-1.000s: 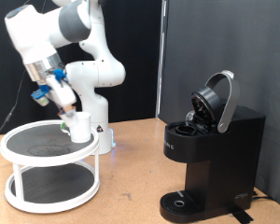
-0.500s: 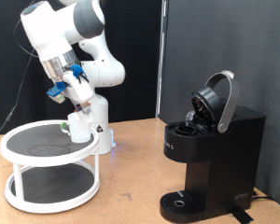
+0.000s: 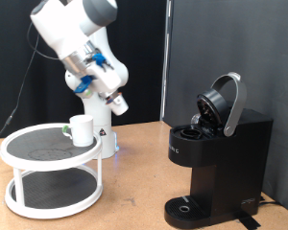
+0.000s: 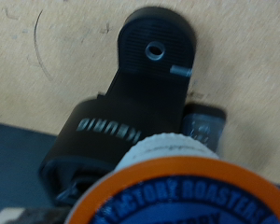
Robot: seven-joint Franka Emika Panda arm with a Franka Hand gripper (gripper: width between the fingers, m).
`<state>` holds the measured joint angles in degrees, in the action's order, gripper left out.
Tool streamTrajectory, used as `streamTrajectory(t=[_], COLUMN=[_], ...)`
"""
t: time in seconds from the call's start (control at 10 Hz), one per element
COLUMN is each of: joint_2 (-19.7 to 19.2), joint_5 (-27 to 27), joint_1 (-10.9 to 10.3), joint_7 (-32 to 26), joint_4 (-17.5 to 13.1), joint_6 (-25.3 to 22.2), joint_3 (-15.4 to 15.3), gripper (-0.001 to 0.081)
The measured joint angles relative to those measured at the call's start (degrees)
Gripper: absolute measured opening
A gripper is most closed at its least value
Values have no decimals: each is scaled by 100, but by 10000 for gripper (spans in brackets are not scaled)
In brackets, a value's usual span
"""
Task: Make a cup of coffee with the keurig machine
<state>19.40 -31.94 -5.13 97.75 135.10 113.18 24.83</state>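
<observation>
1. Far left, the rack (image 3: 10, 144) hasn't budged: one white round stand with two tiers. It is now below the hand and off to the exterior view's left.
2. On its upper tier stands the cup (image 3: 82, 129), one white mug, upright, same spot as a second ago. The big news is that the hand, which was hovering right above it a second ago, has left it behind. The cup now sits below the hand, towards the exterior view's left, and clear of it.
3. Here comes the gripper (image 3: 116, 102)! One arm, one hand, and it has swung up and across towards the exterior view's right, with the wrist tipped over. It is past the rack's edge and hanging in open air.
4. In the wrist view, one pod (image 4: 177, 191) with an orange rim and a dark blue printed top fills the near edge, right up against the hand. The fingers stand about half open, stopped on the pod they hold.
5. Over on the right is the keurig (image 3: 216, 158), one black machine, its lid (image 3: 224, 101) tipped open. It is well apart from the hand, on the exterior view's right, and lower.
6. The wrist camera now looks down on the keurig beyond the pod, so I'd call this the pod-carrying leg. The cup is not yet at the machine.
</observation>
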Motion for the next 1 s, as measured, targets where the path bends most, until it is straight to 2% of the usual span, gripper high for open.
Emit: streamTrajectory(t=[0.3,0.6,1.0], joint_2=[-5,-79,-463], joint_5=[-400,-497,-568], joint_1=[-140,-248,-348], joint_7=[740,1440,1870], joint_4=[-261,-609,-1163], joint_6=[9,17,167], joint_3=[-327,-626,-937], gripper=[388,388,388])
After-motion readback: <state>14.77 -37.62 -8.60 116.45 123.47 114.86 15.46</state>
